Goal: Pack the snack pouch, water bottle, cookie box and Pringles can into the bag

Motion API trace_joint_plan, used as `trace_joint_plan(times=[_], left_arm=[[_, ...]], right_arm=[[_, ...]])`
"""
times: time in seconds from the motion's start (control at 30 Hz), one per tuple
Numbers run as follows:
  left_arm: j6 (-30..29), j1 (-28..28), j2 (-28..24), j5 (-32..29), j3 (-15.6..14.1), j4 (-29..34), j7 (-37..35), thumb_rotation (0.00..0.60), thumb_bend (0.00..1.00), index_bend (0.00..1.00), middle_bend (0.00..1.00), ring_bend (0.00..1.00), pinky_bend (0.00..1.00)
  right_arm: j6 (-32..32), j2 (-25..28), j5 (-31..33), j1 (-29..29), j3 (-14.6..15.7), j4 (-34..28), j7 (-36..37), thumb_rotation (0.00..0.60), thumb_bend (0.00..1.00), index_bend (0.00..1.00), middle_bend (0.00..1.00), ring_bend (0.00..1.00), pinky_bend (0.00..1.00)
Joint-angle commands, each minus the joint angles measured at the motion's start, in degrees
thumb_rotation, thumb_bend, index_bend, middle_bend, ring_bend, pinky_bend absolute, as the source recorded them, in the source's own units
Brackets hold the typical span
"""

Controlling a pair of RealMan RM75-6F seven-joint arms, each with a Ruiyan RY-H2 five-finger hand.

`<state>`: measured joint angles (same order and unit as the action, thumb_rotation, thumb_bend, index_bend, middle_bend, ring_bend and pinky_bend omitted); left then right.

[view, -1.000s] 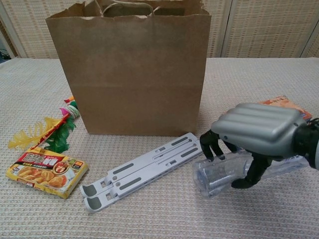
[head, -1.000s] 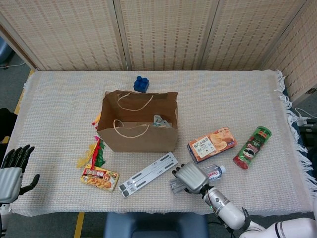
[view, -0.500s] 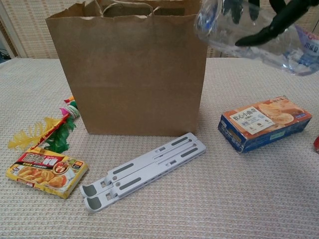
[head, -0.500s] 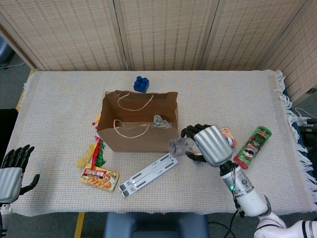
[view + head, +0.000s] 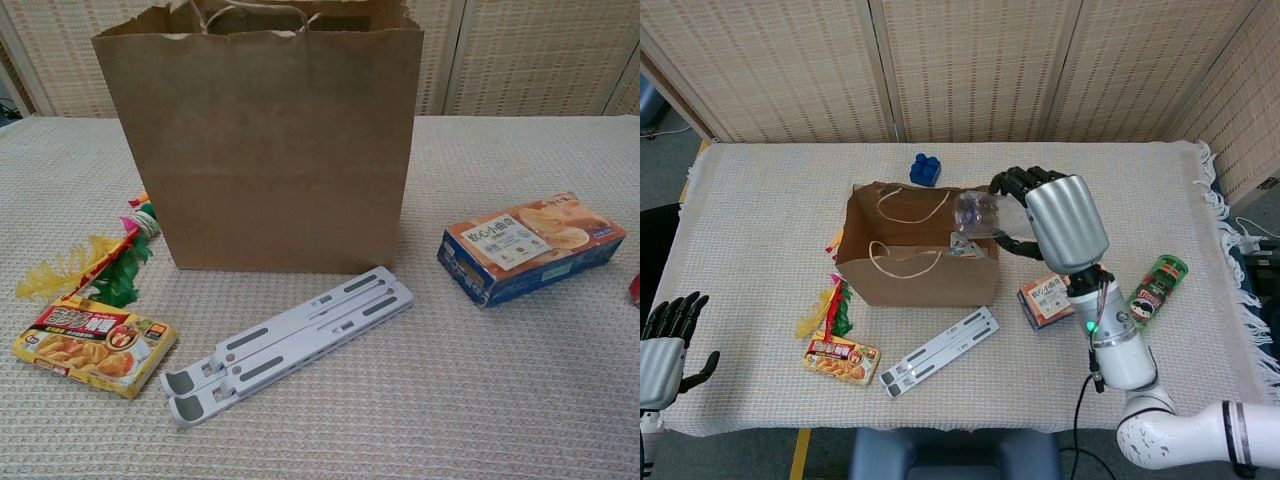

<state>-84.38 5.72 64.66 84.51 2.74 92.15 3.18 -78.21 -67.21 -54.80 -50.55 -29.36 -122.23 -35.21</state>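
My right hand [image 5: 1060, 222] has lifted the water bottle [image 5: 976, 213] off the table, gripping it over the bag [image 5: 920, 275] mouth; cookie box [image 5: 1042, 297] below my wrist waits.

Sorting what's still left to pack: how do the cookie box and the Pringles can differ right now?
The cookie box is a flat orange and blue carton; the Pringles can is a green cylinder with a red label. The box lies nearer the bag, partly hidden behind the right arm in the head view; the can lies further right, and the chest view shows only a red sliver at its edge. Both lie on the table, unpacked.
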Motion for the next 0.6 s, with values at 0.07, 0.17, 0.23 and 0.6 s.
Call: trace_joint_plan(times=[0.07,0.17,0.23,0.6], left_arm=[[0.09,0.06,-0.07,0.17,-0.03,-0.25,-0.59,0.6,0.36,0.0,0.0,0.0,0.0],[0.18,0.12,-0.15,0.32,-0.09,-0.39,-0.96,0.6,0.36,0.0,0.0,0.0,0.0],[0.18,0.13,-0.18,0.37,-0.11,-0.43,-1.15,0.6,0.36,0.0,0.0,0.0,0.0],[0.12,0.11,-0.1,0.36,-0.1,-0.52,-0.99,0.6,0.36,0.0,0.0,0.0,0.0]], right_arm=[[-7.36,-11.61,8.0,-10.54,-7.29,5.0,-6.46,0.6,0.24,0.66,0.55,0.59,0.66],[-9.05,-15.71,10.44,-14.15,-8.63,7.52,-7.93,0.6,0.24,0.66,0.55,0.59,0.66],[-9.88,-17.83,11.32,-15.76,-8.86,8.99,-8.38,0.6,0.24,0.66,0.55,0.59,0.66],[-10.08,-25.66,8.08,-18.48,-2.98,16.26,-6.91,0.6,0.24,0.65,0.55,0.58,0.66]])
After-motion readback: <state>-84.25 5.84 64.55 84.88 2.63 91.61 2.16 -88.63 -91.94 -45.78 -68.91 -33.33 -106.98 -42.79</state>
